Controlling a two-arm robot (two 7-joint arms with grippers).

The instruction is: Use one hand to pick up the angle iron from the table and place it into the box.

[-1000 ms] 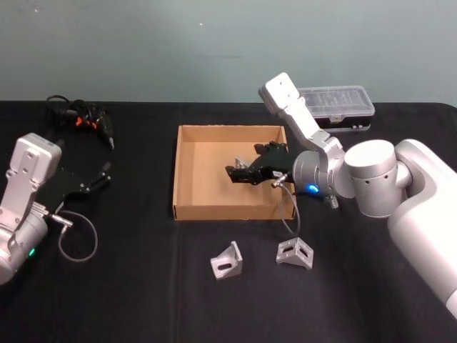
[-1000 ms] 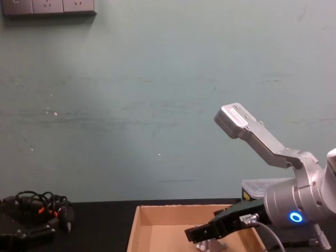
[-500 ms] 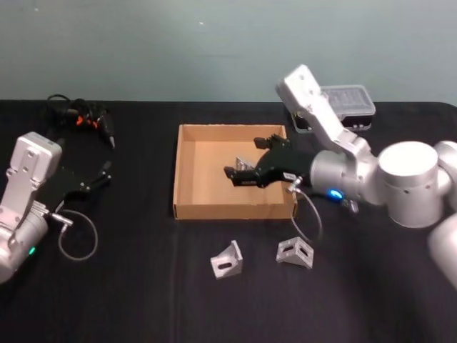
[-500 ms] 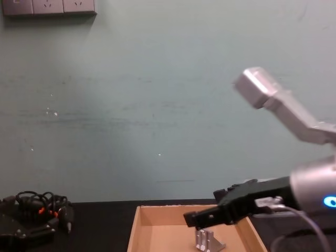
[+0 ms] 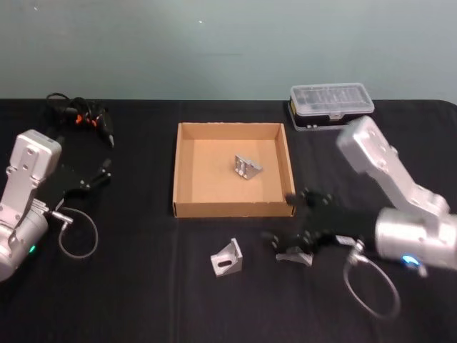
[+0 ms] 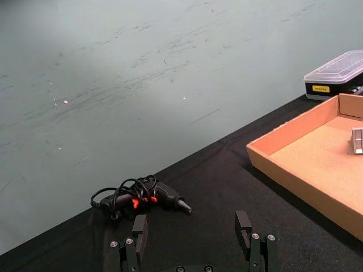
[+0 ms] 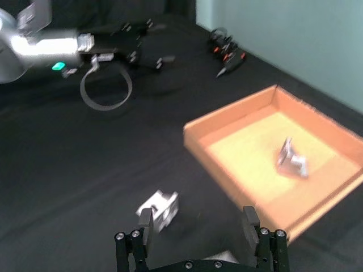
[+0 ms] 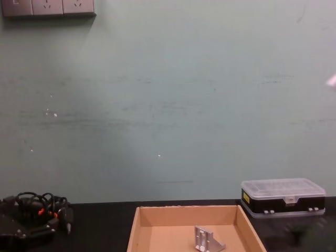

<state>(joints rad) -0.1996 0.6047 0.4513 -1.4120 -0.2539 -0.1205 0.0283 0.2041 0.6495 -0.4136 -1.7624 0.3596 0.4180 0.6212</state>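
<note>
Inside the box [image 5: 187, 209], near the middle of its floor and clear of every wall, sits the angle iron [image 5: 247, 167], one flange standing up. Nothing is gripping it.

On my screen the right gripper [image 5: 282, 221] is outside the box, low over the table [image 5: 143, 300] just off the box's near right corner. Its fingers [image 7: 146, 224] are spread wide apart with nothing between them. Right beside it lies a second iron [image 5: 294, 254]; whether gripper and iron touch I cannot tell. A third iron [image 5: 227, 259] lies a little to the left of that one, apart from both.

The left gripper [image 5: 100, 175] is parked over the table's left side, well away from the box, jaws apart and empty. Beyond it, at the far left, lies a black tool [image 5: 84, 118] with a tangled cord. A clear-lidded case [image 5: 330, 105] sits behind the box's far right corner.
</note>
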